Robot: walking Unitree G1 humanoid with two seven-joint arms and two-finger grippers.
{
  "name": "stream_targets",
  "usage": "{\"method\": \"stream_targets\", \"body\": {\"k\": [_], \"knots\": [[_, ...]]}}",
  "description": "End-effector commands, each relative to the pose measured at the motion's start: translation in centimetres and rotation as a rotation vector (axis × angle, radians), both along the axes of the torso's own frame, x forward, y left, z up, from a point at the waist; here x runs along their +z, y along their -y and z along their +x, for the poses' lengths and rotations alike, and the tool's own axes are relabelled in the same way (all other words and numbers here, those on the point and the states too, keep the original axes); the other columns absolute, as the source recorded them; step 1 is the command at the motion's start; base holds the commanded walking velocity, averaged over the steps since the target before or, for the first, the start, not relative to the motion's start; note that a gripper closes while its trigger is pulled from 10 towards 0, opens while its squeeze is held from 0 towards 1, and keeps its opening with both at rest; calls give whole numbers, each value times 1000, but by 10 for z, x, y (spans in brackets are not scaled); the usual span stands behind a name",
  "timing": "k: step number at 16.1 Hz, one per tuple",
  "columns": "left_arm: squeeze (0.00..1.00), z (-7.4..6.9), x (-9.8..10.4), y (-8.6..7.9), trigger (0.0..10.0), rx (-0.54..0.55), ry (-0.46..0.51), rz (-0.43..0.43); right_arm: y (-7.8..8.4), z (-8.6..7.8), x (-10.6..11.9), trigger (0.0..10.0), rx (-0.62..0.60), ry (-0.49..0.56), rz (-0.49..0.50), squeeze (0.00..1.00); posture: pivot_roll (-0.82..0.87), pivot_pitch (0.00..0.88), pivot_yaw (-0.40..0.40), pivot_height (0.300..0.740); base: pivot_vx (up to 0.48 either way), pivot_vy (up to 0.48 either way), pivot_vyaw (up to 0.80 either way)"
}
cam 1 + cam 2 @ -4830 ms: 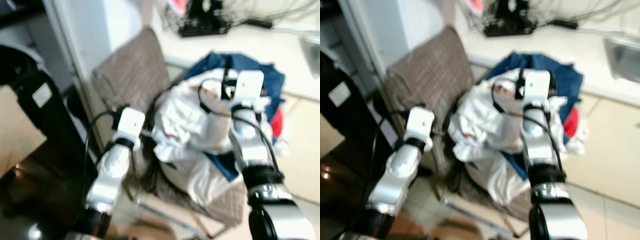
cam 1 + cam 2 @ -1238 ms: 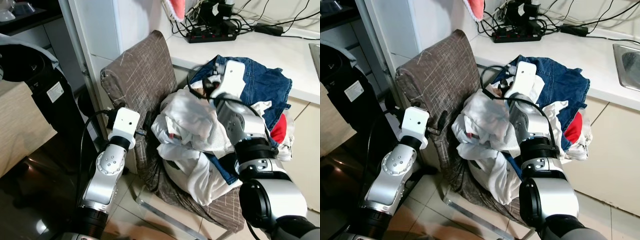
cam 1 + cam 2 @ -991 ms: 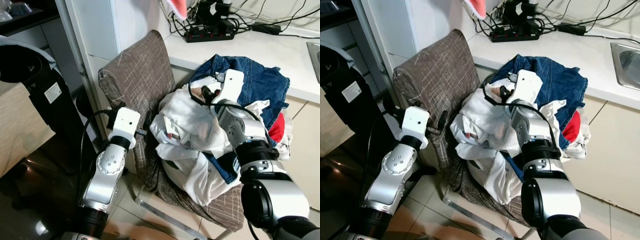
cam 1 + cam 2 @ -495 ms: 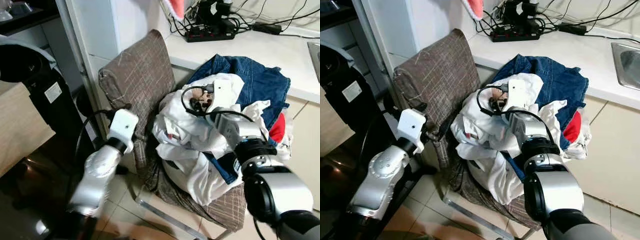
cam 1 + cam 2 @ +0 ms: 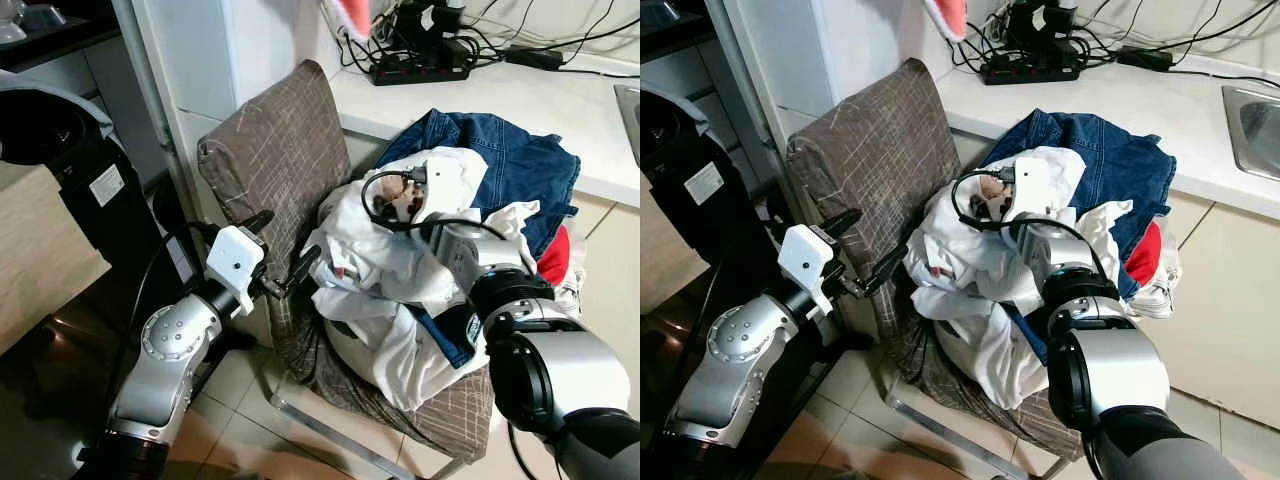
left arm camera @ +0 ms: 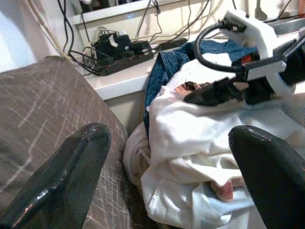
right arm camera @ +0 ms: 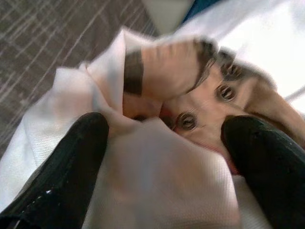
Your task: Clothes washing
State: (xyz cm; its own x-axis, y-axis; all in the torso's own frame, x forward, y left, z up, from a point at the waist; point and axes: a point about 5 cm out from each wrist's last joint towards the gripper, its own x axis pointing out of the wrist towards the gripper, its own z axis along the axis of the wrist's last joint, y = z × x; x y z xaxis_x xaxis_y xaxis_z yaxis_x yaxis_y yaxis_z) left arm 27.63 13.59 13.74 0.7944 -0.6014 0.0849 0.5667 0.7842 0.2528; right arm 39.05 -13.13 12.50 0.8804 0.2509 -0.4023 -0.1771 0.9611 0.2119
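Both jaws are spread: your right gripper (image 7: 162, 138) presses into the white garment (image 5: 385, 270) atop the laundry pile on the brown chair (image 5: 275, 160), fingers straddling a fold. Your left gripper (image 5: 285, 255) hovers at nine o'clock of the pile, apart from it.

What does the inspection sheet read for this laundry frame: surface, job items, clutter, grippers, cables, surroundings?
Surface: brown plaid fabric chair, seat heaped with clothes.
Job's things: crumpled white garments; blue denim garment draped onto the white countertop; red cloth at the pile's edge.
Clutter: nothing seen.
Grippers: left gripper open beside the chair, short of the pile; right gripper open, fingers pressed into white fabric.
Cables: black power strip with tangled cords on the countertop.
Surroundings: tiled floor; black appliance to the left.
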Motion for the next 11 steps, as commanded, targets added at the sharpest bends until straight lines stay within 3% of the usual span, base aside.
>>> {"method": "stream_targets", "body": {"k": [1,2,5,7,8,10,11], "knots": [[0,0,2,3,10000,-14,-3,-16,-4,-4,-8,10000,22,-54,24,1000,76,1,-28,740,0,0,0],[0,0,3,9,10000,-24,2,-26,-1,-6,-14,10000,18,-50,-75,0,77,2,-30,740,0,0,0],[0,-4,-1,18,10000,-39,-12,-39,0,-10,-24,10000,-4,-97,-65,0,77,4,-35,740,0,0,0],[0,-5,-2,20,10000,-36,-17,-32,0,-13,-29,9647,-44,-139,-3,0,77,7,-35,740,0,0,0],[0,-5,-3,20,10000,-33,-18,-32,0,-14,-31,0,-58,-147,13,0,77,7,-35,740,0,0,0],[0,-3,-2,21,10000,-26,-15,-30,0,-14,-32,0,-59,-139,4,0,76,7,-34,740,0,0,0],[0,-1,0,21,10000,-20,-10,-30,1,-12,-29,0,-58,-90,-58,0,75,7,-32,740,0,0,0]]}}
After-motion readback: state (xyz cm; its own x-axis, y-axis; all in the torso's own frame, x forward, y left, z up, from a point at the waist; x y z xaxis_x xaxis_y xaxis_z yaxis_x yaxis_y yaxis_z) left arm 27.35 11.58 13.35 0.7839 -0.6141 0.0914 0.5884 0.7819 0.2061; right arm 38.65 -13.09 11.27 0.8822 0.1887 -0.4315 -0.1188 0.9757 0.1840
